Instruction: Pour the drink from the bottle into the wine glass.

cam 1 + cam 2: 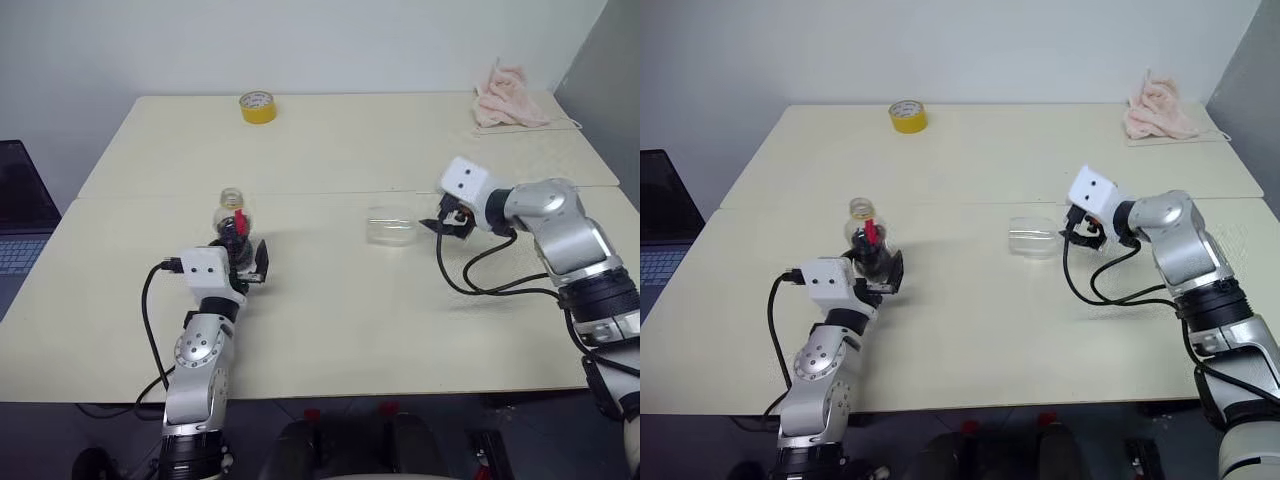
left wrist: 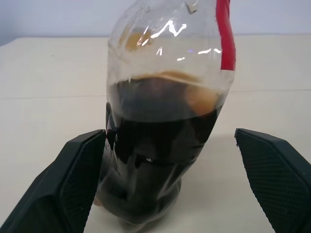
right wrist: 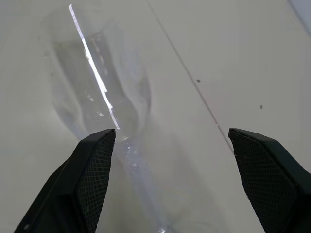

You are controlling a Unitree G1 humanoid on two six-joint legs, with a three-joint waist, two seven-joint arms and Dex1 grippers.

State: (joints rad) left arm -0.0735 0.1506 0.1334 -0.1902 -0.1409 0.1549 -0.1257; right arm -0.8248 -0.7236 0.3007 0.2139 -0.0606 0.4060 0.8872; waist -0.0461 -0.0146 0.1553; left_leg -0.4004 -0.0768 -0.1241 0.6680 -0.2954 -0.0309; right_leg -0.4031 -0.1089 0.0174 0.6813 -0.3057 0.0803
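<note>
Cream tabletop, pouring not yet begun: wine glass lying on its side, bottle unlifted.

Nearest, at 9 o'clock, the clear plastic bottle [image 2: 163,121] of dark drink [image 2: 155,160] is bracketed by the left gripper [image 1: 250,262], fingers spread, ungripped. At 2 o'clock, the smooth wine glass [image 3: 97,82] is straddled by the right gripper [image 3: 172,184], fingers apart; righting seems needed next.

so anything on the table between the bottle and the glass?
No. In the left eye view the stretch of table between the bottle and the wine glass is bare.
</note>
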